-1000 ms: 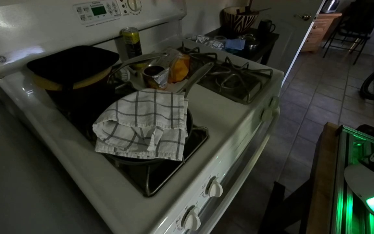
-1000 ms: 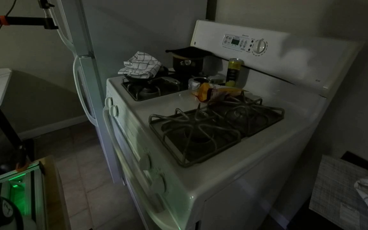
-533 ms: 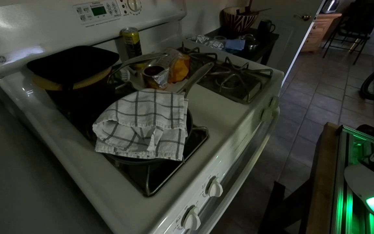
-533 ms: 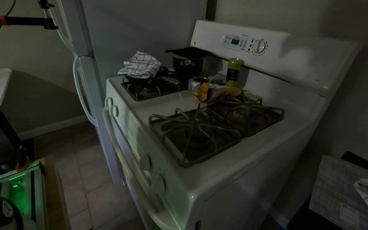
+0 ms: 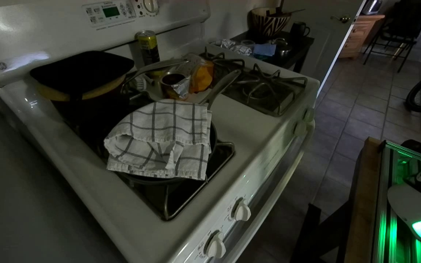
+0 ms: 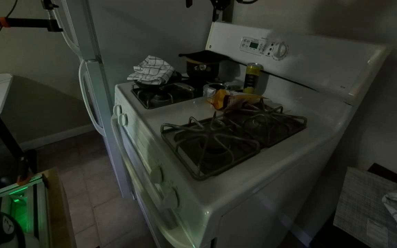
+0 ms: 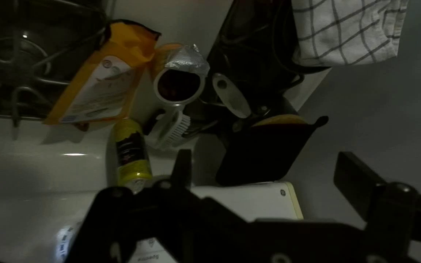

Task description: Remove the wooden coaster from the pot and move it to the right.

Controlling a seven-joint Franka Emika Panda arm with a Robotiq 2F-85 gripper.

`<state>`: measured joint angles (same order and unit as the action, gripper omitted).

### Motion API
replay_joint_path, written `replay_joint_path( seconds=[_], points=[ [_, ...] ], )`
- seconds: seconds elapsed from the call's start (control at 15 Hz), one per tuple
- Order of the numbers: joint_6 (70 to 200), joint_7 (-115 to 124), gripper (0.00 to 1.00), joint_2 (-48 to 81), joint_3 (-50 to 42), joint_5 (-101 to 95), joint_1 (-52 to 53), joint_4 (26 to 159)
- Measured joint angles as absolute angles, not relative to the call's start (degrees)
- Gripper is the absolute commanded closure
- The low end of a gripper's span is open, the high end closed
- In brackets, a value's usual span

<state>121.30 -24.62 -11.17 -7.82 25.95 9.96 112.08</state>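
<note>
The dark pot [image 5: 90,109] stands on the back burner beside the fridge and also shows in an exterior view [image 6: 202,70]. A tan, rounded edge that looks like the wooden coaster [image 5: 102,90] shows on the pot's top in both exterior views [image 6: 202,62] and in the wrist view [image 7: 281,119]. A flat black square pad [image 5: 82,69] lies over it and hides most of it. My gripper [image 7: 264,157] is open and empty. In the wrist view the pad [image 7: 261,153] shows between its fingers. In an exterior view the gripper [image 6: 202,9] hangs above the pot, apart from it.
A checked cloth [image 5: 163,135] covers a black pan on the front burner; its handle [image 5: 221,87] points inward. A foil-topped can [image 7: 179,78], an orange bag [image 7: 101,84], a yellow can [image 7: 132,151] and a brush [image 7: 170,129] stand near. The stove's back panel [image 6: 298,65] rises behind.
The gripper has come into view at the top edge of an exterior view, above the pot. The shadow on the stove's back panel has shifted. The things on the stove have not moved.
</note>
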Motion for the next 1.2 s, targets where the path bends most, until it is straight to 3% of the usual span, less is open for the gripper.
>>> replay_joint_path(
  seconds=[0.27,0.8,1.2],
  points=[
    [122.47,-22.51,0.00,1.69,-3.42,27.29,9.29,102.97],
    [122.64,-22.65,0.00,1.03,-1.41,29.08,6.75,102.61],
    [127.41,-28.73,0.00,10.58,2.01,45.14,4.92,101.02]
  ],
)
